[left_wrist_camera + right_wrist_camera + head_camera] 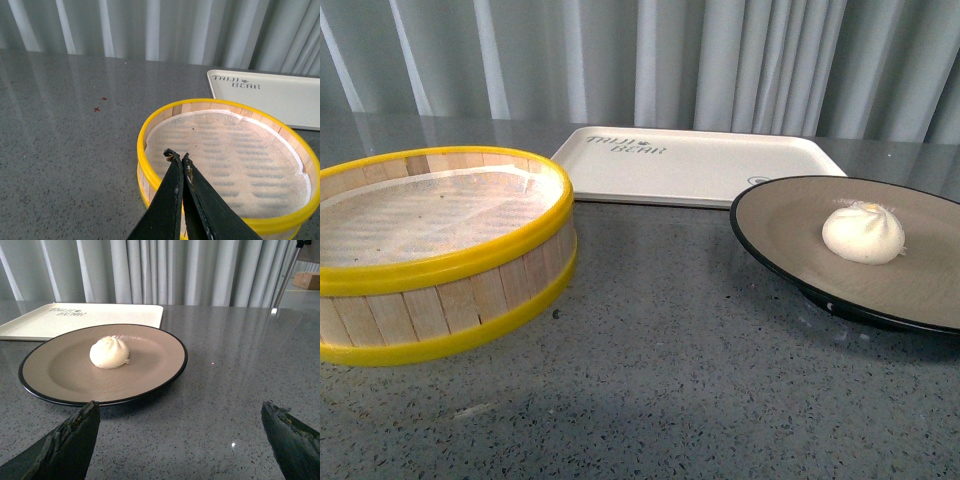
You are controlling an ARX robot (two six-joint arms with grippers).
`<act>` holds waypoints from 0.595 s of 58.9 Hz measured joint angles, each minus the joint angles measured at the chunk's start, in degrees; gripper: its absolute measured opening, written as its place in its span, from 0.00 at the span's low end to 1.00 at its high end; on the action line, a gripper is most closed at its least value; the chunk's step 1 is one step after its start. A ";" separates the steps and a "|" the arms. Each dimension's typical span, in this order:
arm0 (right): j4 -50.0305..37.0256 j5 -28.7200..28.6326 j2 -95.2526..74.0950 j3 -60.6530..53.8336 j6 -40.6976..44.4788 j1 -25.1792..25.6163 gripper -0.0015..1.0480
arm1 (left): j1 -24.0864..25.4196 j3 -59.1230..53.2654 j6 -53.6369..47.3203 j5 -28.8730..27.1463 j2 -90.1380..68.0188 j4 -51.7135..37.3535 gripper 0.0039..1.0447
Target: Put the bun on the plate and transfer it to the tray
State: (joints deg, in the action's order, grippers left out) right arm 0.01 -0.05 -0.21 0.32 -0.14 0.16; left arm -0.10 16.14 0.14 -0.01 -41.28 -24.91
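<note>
The bun (863, 233) is sitting on the plate (782, 218), just beside the tray (720, 165). The steamer basket (440, 268) is holding a white liner (240, 160), the left gripper (178, 156) hovering clenched above it. The right gripper (180, 408) is gaping wide before the plate.

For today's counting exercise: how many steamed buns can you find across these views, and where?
1. The bun sits on the plate, right of the steamer basket, which holds none; nothing seems hidden.

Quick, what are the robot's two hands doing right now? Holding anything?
Left hand: closed, holding nothing.
Right hand: open, holding nothing, facing the plate.
</note>
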 joint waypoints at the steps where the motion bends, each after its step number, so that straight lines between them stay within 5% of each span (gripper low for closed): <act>1: 0.00 -0.02 0.00 0.00 0.00 0.00 0.92 | 0.00 -0.66 0.00 -0.02 0.50 -0.09 0.04; 35: 0.00 0.00 0.00 0.00 0.00 0.00 0.92 | 0.00 -11.30 0.00 0.00 13.88 2.54 0.04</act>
State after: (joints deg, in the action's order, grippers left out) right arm 0.01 -0.05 -0.21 0.32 -0.14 0.16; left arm -0.10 4.84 0.14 -0.01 -27.40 -22.37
